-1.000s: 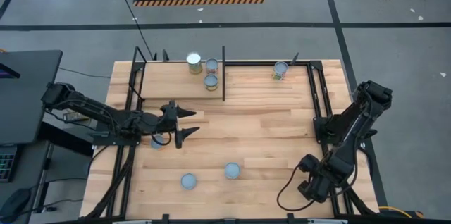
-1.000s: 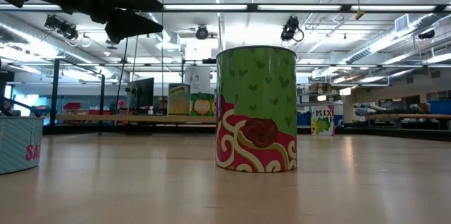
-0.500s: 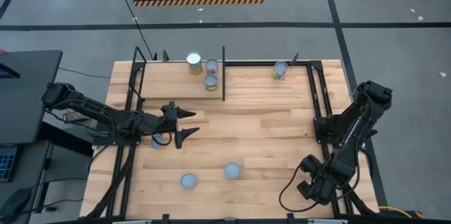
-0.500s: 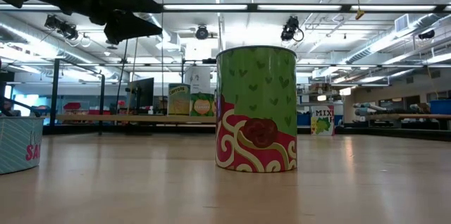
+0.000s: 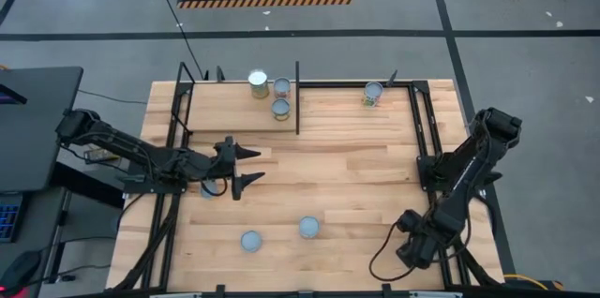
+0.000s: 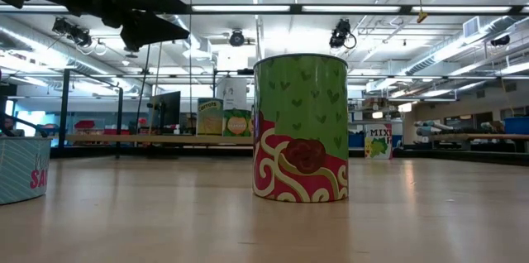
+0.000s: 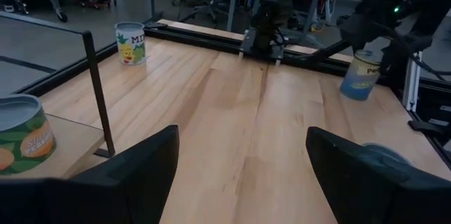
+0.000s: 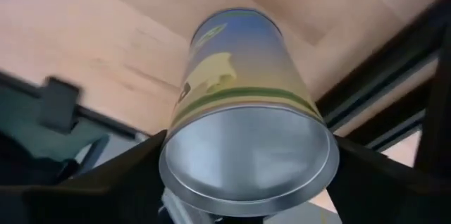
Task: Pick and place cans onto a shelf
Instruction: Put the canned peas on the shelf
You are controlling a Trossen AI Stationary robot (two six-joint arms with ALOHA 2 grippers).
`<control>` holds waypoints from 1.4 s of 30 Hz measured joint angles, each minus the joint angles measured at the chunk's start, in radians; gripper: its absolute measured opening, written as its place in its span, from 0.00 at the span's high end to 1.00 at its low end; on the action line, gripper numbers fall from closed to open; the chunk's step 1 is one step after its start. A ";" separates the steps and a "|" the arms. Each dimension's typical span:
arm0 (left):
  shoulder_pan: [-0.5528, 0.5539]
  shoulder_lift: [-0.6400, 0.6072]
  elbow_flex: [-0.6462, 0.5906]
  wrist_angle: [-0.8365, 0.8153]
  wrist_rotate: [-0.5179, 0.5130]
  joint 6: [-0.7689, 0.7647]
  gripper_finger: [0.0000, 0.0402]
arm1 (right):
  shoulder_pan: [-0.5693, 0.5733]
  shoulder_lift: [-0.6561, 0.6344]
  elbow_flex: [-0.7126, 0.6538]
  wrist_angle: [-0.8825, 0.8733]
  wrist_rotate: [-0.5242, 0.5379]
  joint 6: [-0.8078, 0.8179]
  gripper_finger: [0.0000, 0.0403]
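Right end effector (image 8: 246,182) has narrowed onto a can (image 8: 246,111) at the desk's (image 5: 356,176) near right edge, apparently grasping. Left end effector (image 5: 246,164) hovers released. Shelf (image 5: 234,115) transfer next.

the nearest can (image 6: 300,128) was green with heart shapes above red and cream swirls. another can (image 8: 243,76) was yellow and blue with a green band. the worktop (image 5: 347,186) was pale wood planks.

Open left hand (image 7: 239,175) over table (image 7: 239,118)
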 joint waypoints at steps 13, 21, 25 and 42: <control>0.001 -0.001 0.000 0.028 0.000 0.060 0.22 | -0.570 0.000 0.233 -0.270 0.245 -0.875 0.21; 0.001 -0.084 0.042 -0.166 0.000 0.033 0.22 | -0.888 0.229 0.459 -0.265 0.339 -1.471 0.21; 0.001 -0.157 0.121 -0.391 -0.001 0.009 0.22 | -0.925 0.438 0.697 -0.339 0.336 -1.711 0.21; 0.001 -0.309 0.266 -0.975 0.015 -0.149 0.22 | -0.915 0.809 1.146 -0.435 0.291 -1.994 0.13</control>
